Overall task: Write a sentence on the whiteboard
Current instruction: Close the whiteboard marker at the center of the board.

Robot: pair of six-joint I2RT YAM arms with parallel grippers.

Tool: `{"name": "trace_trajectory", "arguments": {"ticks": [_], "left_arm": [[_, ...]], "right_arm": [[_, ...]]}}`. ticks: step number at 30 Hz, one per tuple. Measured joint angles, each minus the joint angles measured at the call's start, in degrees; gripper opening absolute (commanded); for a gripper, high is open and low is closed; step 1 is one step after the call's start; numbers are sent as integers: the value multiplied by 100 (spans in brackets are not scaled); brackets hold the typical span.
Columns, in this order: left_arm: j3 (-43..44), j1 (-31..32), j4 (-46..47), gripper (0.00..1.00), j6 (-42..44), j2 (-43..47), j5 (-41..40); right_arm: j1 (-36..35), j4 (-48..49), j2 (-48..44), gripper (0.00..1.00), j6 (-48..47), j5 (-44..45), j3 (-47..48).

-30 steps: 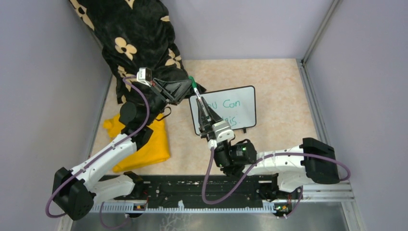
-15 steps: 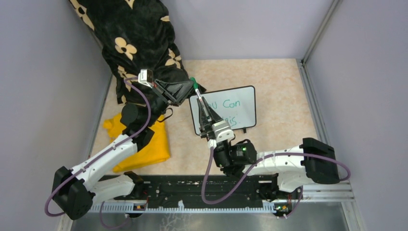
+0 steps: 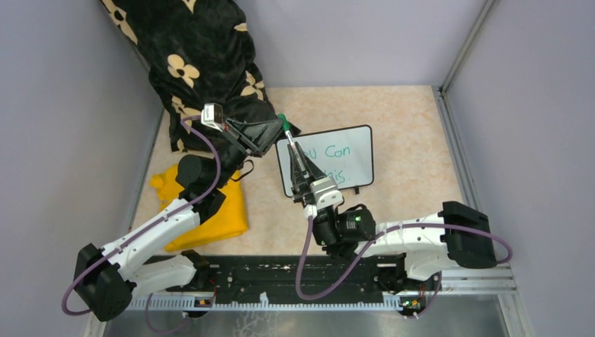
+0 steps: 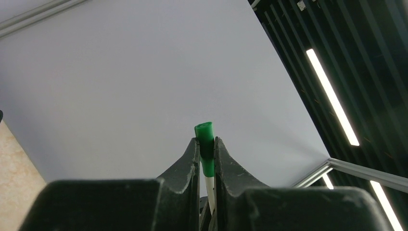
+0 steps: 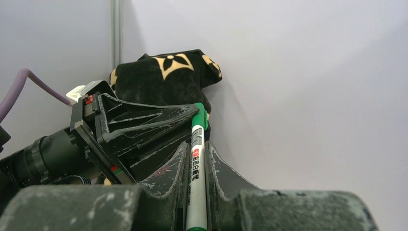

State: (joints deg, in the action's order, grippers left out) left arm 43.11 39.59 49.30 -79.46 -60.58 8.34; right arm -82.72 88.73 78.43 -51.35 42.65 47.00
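Note:
The whiteboard (image 3: 351, 158) lies on the beige table right of centre. Its green sentence (image 3: 335, 150) shows "Con" and part of a lower line; the rest is hidden behind my right gripper. My right gripper (image 3: 293, 149) is shut on the white barrel of a green marker (image 3: 287, 135), held tilted up above the board's left edge. The marker also shows in the right wrist view (image 5: 195, 183). My left gripper (image 3: 278, 128) is shut on the marker's green cap (image 4: 206, 132), pinched between its fingertips. The left gripper also shows in the right wrist view (image 5: 190, 111).
A black cloth with cream flowers (image 3: 196, 56) hangs over the back left corner, just behind the left gripper. A yellow folded cloth (image 3: 217, 210) lies at the left under the left arm. Grey walls close in on the left, back and right.
The left arm's elbow has shifted slightly left, with its gripper staying on the marker's cap. The right arm and the board have not moved.

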Motion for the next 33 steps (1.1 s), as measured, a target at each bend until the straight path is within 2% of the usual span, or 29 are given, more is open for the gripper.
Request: {"name": "trace_trajectory", "arguments": {"ticks": [15,24,28,31,33], "left_arm": [[-2,643,-90,0,409,118,-916],[-28,866,-83,0,564,136,-1117],[-151,916,-79,20,629,282,-1204],[-223,981,-98,44,758,415,-1202],[-332,1226,-219,60,855,562,-909]], "right_arm": [[-44,20,-55,0,-175,-4,2],[-42,20,-103,0,-225,0,2],[-44,0,-114,0,-177,-33,2],[-50,-11,-114,0,-107,-103,2],[15,-9,-120,0,-61,-61,4]]}}
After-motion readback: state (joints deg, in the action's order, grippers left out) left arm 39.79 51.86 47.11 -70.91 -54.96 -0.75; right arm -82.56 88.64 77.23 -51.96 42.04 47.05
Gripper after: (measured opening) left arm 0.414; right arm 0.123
